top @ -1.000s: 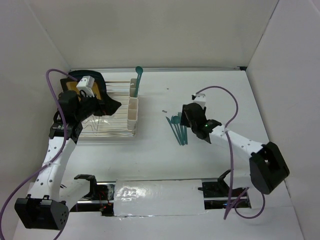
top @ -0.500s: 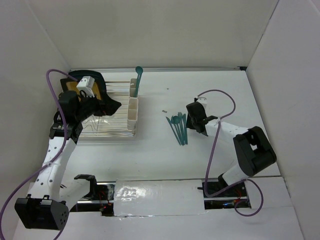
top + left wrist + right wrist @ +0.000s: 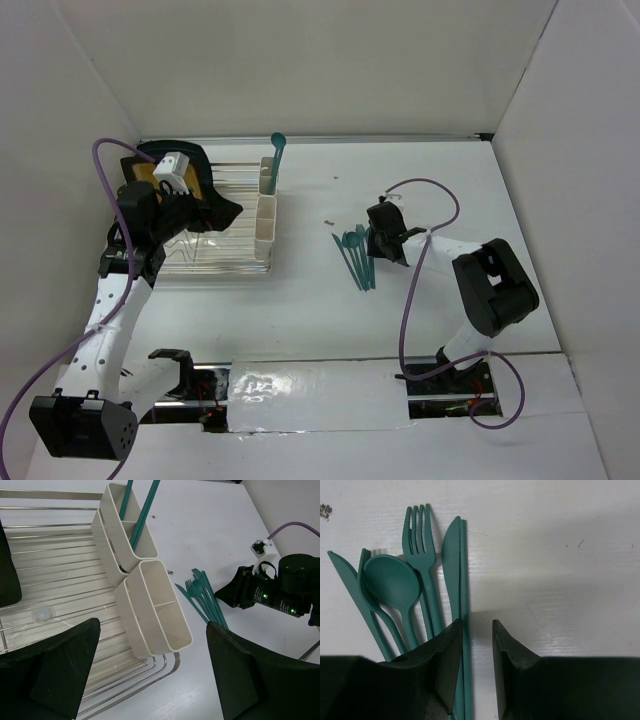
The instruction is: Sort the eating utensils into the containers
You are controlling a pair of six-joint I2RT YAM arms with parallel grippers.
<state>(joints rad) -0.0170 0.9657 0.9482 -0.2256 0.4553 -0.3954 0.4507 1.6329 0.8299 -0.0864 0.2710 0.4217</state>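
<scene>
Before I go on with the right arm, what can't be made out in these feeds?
Right wrist view: the fingers of the right claw hide the lower handles of the knife, fork and spoon.
Top view: the utensil pile is too small to count, and the wrist covers the right claw.
Left wrist view: the top edge cuts off the heads of the two utensils standing in the far container.
</scene>
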